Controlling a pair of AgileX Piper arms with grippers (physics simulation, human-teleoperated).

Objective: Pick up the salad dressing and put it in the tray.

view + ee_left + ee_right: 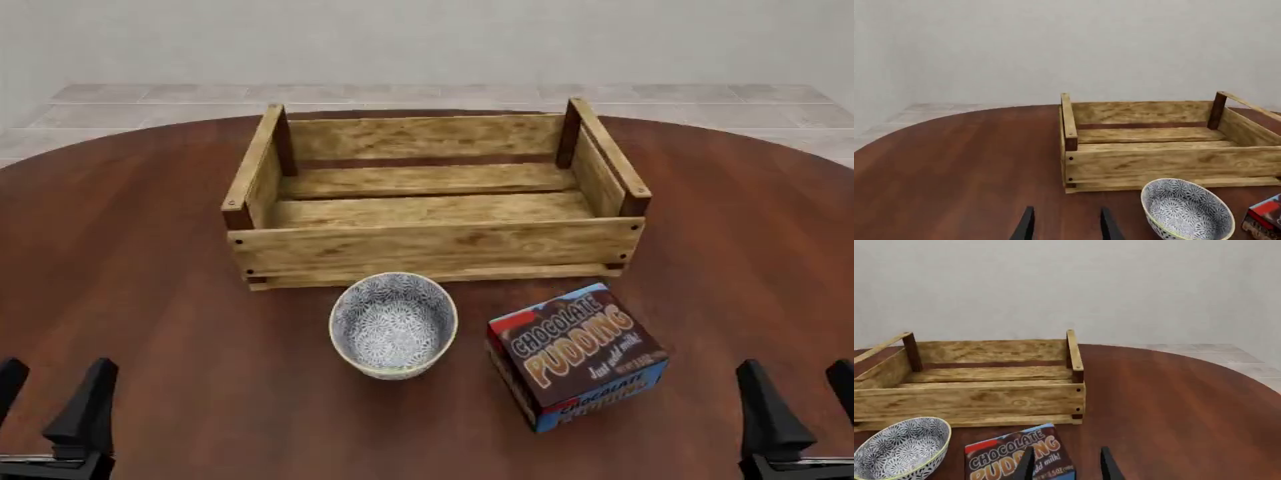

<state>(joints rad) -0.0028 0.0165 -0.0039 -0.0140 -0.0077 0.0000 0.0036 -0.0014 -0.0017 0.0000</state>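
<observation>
The salad dressing shows in none of the views. The tray is a light-wood slatted crate with dark corner posts, standing in the middle of the far half of the table with nothing in it; it also shows as the tray and the tray. My left gripper hovers low at the near left edge, open, with nothing between its fingers. My right gripper is at the near right edge, likewise open and empty, its fingers just beside the pudding box.
A patterned blue-white bowl lies tipped on its side just in front of the tray's near wall. To its right lies a brown chocolate pudding box, turned at an angle. The round dark-wood table ends at a tiled floor beyond.
</observation>
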